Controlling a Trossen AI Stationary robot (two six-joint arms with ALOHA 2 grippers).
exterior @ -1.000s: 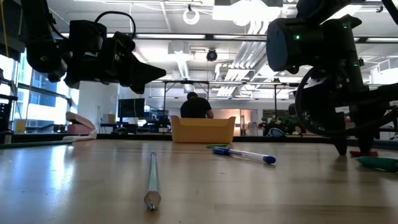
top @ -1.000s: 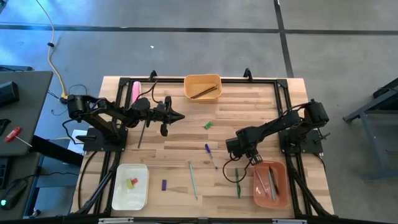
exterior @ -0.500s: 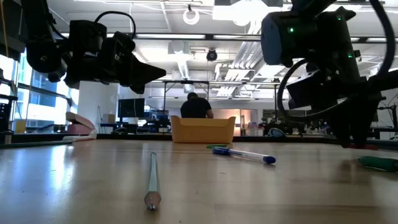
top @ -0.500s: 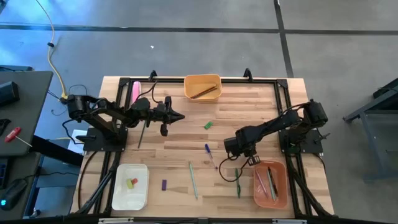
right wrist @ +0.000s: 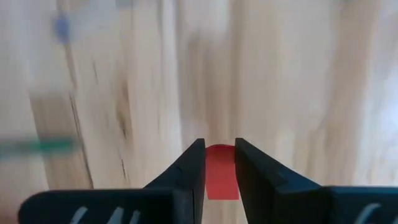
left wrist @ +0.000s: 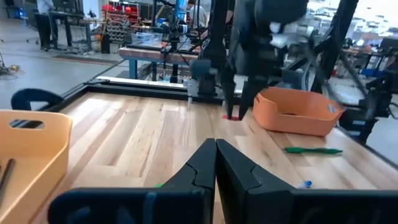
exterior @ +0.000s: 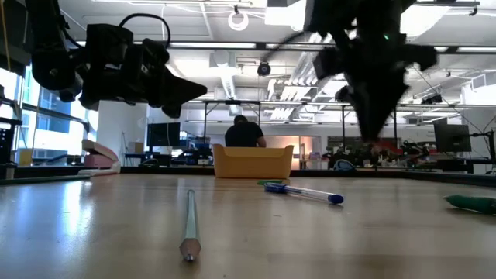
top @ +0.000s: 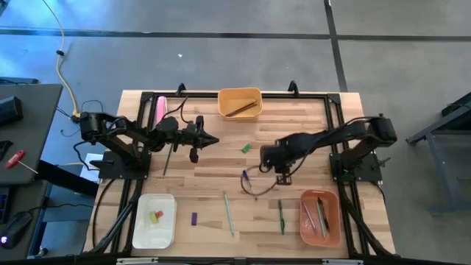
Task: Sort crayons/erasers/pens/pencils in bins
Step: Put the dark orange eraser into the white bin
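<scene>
My right hand (right wrist: 220, 163) pinches a red crayon piece (right wrist: 221, 174) above the counter (top: 294, 125); my left hand (left wrist: 216, 163) waits, pressed together.

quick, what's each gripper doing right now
Left gripper: closed, holding nothing, above the table.
Right gripper: closed on a small red piece, above the table's middle.
</scene>
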